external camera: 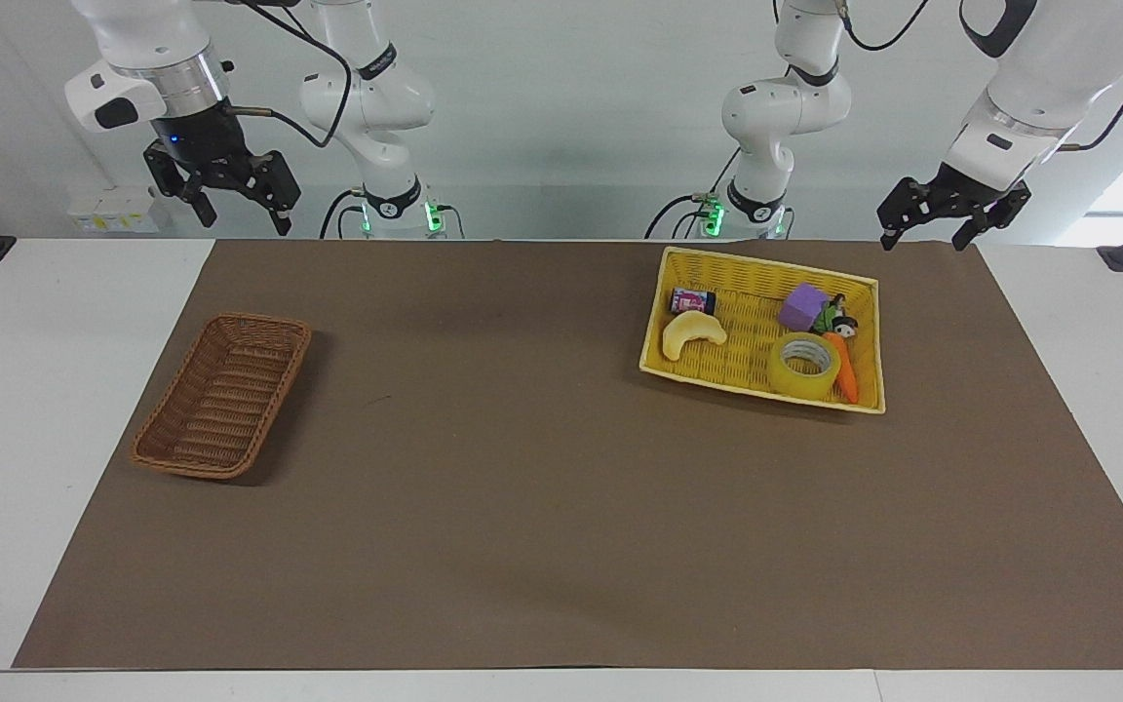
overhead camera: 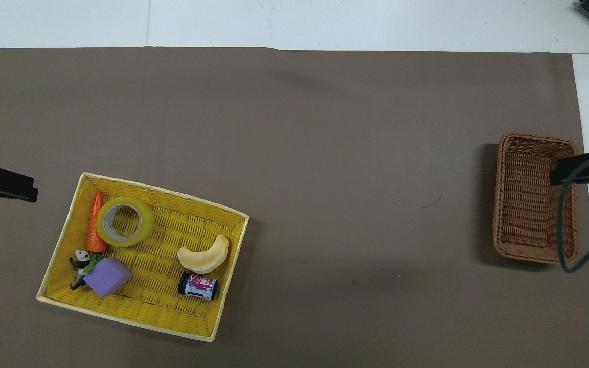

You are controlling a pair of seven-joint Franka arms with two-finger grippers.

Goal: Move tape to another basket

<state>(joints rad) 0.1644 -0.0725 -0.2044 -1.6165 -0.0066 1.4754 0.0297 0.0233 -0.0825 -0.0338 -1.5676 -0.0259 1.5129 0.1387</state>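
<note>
— Across the white table [external camera: 55,409], what is covering the surface?

— A brown mat [external camera: 542,507] is lying over most of it, leaving white strips showing at both ends. A pale wall [external camera: 561,146] is standing at the robots' end, with both arm bases glowing green.

— Where is the tape sitting?

— The tape [external camera: 803,365] is lying flat in the yellow basket [external camera: 761,257], touching an orange carrot toy [external camera: 843,368], toward the left arm's end. A purple block [external camera: 803,306], a crescent toy [external camera: 692,332] and a small can [external camera: 692,301] are sharing that basket.

— And the brown basket?

— The brown basket [external camera: 220,395] is sitting well apart, toward the right arm's end.

— The grippers?

— The left gripper [external camera: 922,237] is hanging with fingers spread, holding nothing, over the mat's edge beside the yellow basket. The right gripper [external camera: 245,216] is waiting, fingers likewise apart, raised at the right arm's end.
</note>
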